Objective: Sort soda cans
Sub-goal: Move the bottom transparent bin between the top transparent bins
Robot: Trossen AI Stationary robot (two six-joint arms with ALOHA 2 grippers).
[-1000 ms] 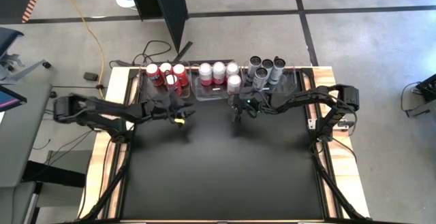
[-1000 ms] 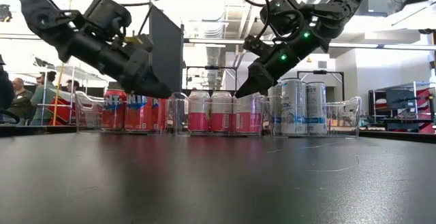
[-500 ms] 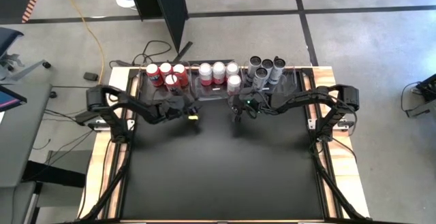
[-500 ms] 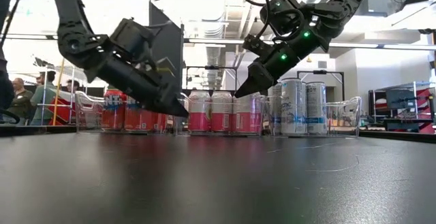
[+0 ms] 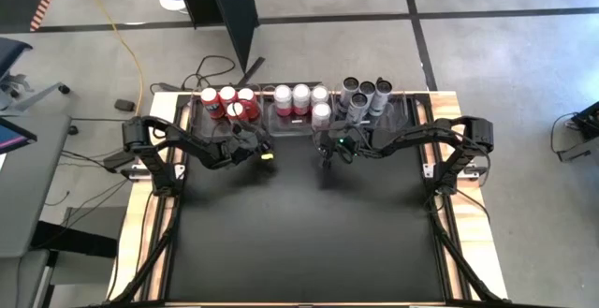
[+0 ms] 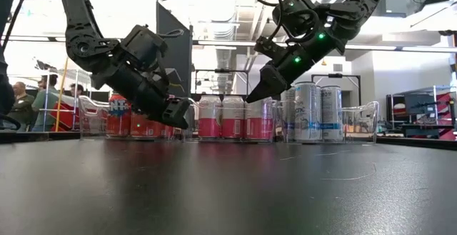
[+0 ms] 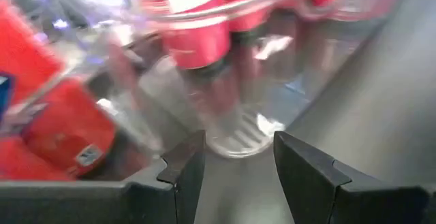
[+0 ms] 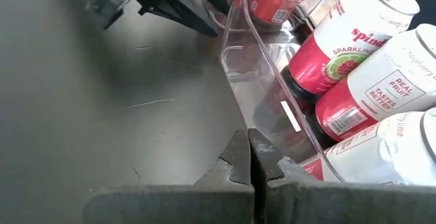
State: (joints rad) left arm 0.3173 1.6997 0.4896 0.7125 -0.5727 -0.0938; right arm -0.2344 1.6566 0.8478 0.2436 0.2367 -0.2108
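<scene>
The soda cans stand in three clear bins along the table's far edge: red cans [image 5: 227, 102] on the left, pink-and-white cans [image 5: 299, 100] in the middle, grey cans [image 5: 363, 95] on the right. My left gripper [image 5: 266, 155] is open and empty [image 7: 235, 163], low over the table just in front of the red bin's right near corner [image 7: 231, 139]. My right gripper [image 5: 325, 156] is shut and empty [image 8: 250, 161], raised off the table just in front of the pink bin's near wall [image 8: 269, 112]. It points down and toward the left [image 6: 251, 98].
The black tabletop [image 5: 309, 233] stretches from the bins to the near edge. The clear bins [image 6: 360, 121] stand side by side at the back, and the right one has free room at its right end. People and shelves show in the room behind [image 6: 18, 96].
My left gripper has gone toward the bins and a little down, staying near the red bin's right near corner, and its arm has folded in closer to the bins.
</scene>
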